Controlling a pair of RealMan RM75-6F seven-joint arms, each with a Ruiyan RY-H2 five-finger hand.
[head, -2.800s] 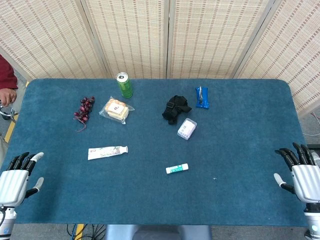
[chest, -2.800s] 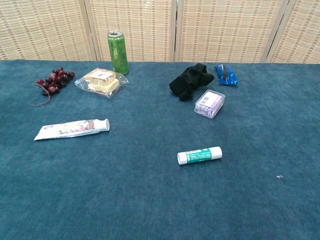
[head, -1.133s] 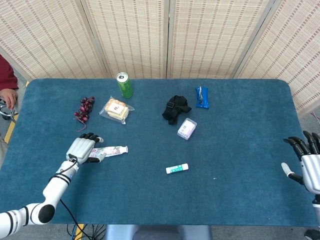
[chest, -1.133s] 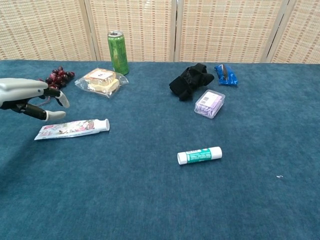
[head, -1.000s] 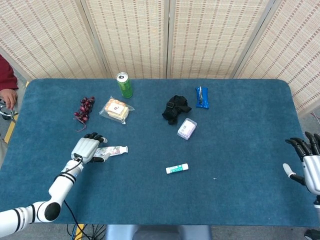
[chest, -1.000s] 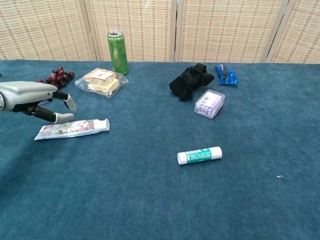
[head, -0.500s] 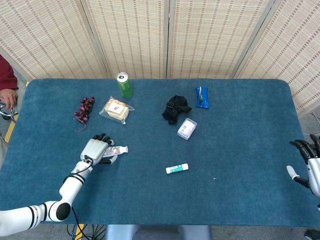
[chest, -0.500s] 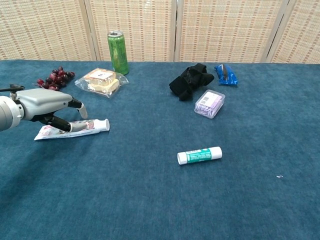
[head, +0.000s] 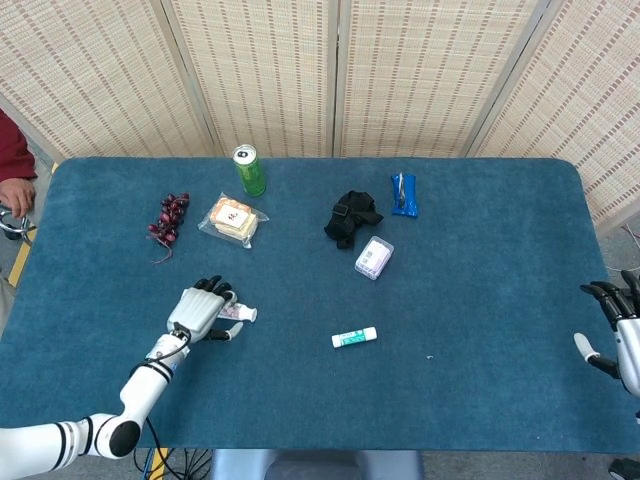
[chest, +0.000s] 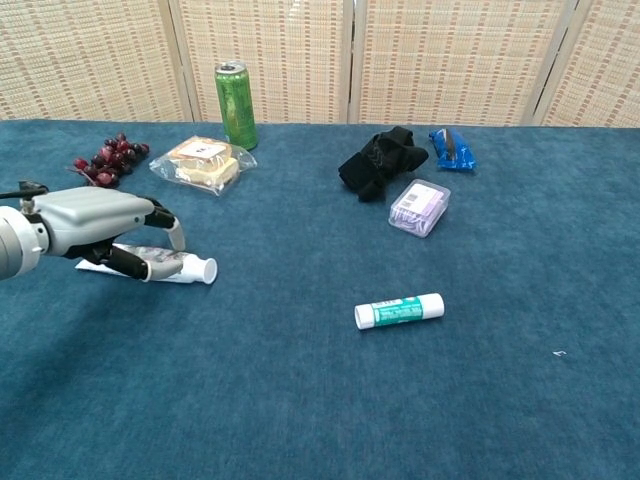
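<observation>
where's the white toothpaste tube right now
In both views the white toothpaste tube lies on the table's left side under the left hand, in front of the dark red grapes and bagged sandwich.

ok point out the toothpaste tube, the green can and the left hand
toothpaste tube (chest: 203, 270), chest view, white cap end
green can (chest: 236, 110), chest view, middle of its side
left hand (head: 200, 311), head view, back of the hand

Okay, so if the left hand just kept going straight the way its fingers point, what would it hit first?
The left hand already lies over the toothpaste tube, so that comes first. Past the tube, the line seems to cross bare blue table toward the bagged sandwich, though depth is hard to judge.
</observation>
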